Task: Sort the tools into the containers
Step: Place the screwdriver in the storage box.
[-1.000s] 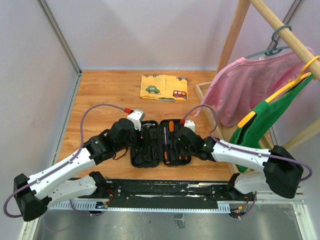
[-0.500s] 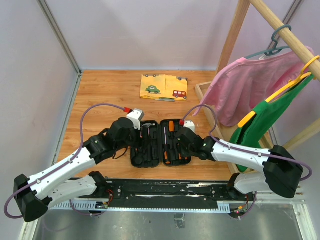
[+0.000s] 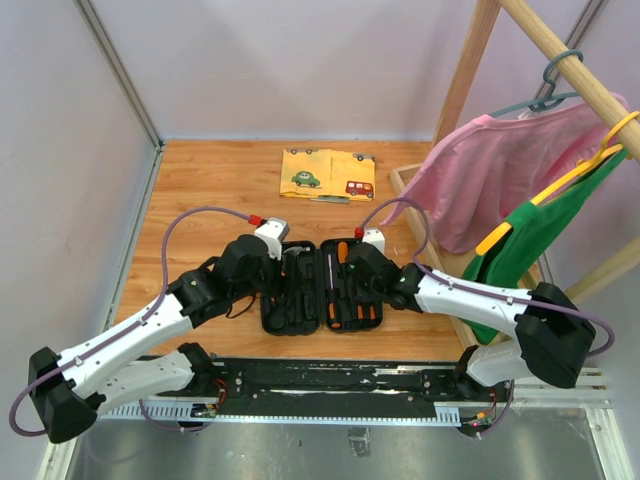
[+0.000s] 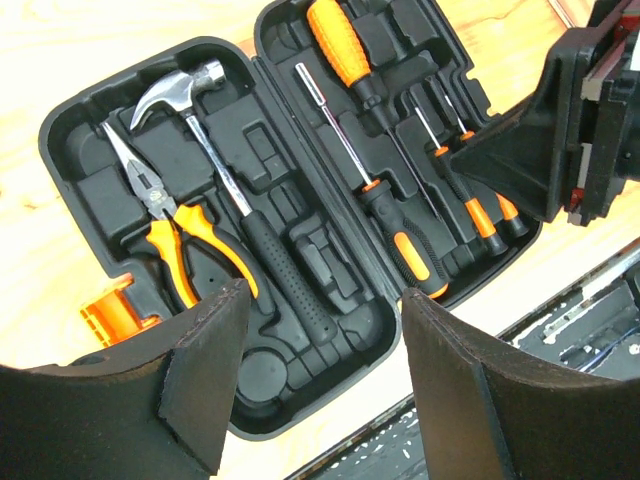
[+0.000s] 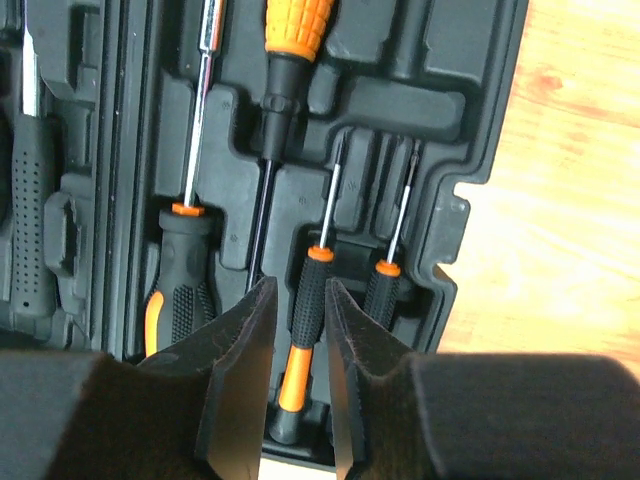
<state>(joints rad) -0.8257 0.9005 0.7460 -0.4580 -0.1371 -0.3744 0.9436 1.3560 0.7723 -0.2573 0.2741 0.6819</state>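
The right arm has just shifted slightly toward the back and still hangs over the case's right half; to me, a small screwdriver (image 5: 291, 372) is already seated in its slot. The right tool (image 5: 298, 290) is nearly closed, fingers empty above that screwdriver's black-and-orange handle. The left tool (image 4: 322, 292) hasn't budged: spread wide, holding nothing, above the near end of the case (image 4: 268, 372). Further in, pliers (image 4: 165, 215), hammer (image 4: 235, 200) and the big screwdriver (image 4: 340, 45) lie bedded in the case on the surface (image 3: 200, 180).

Robot lab test cell; plain panel walls (image 3: 300, 60); wooden tabletop (image 3: 220, 170); metal mounting rail (image 3: 340, 385); staged clothes rack (image 3: 470, 70).
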